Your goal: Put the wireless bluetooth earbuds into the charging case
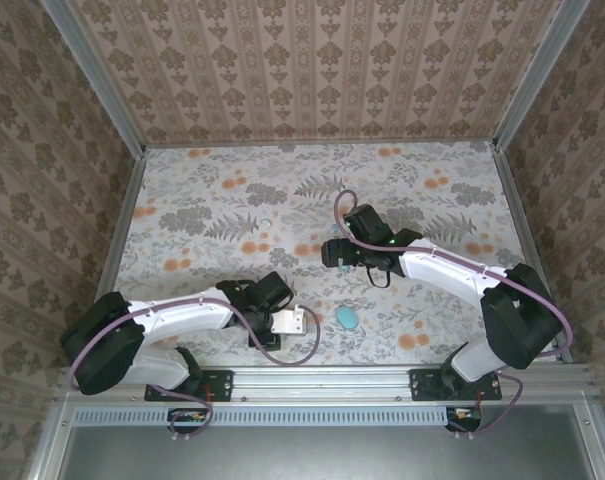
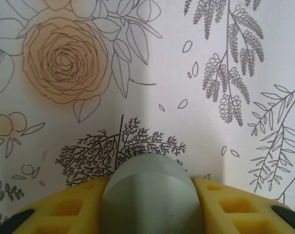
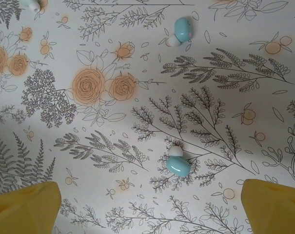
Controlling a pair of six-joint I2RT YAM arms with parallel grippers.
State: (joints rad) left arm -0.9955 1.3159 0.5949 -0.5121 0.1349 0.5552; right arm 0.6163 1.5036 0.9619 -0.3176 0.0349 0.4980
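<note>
Clamping charging case [image 2: 149,170] in left gripper [image 2: 151,189], right gripper [image 3: 152,204] spread wide over one earbud [image 3: 178,165]

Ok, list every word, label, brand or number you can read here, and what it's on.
None readable. The near earbud, the far earbud, the pale green oval and the blue oval show no lettering; the table cover is printed with flowers and ferns, no words.
</note>
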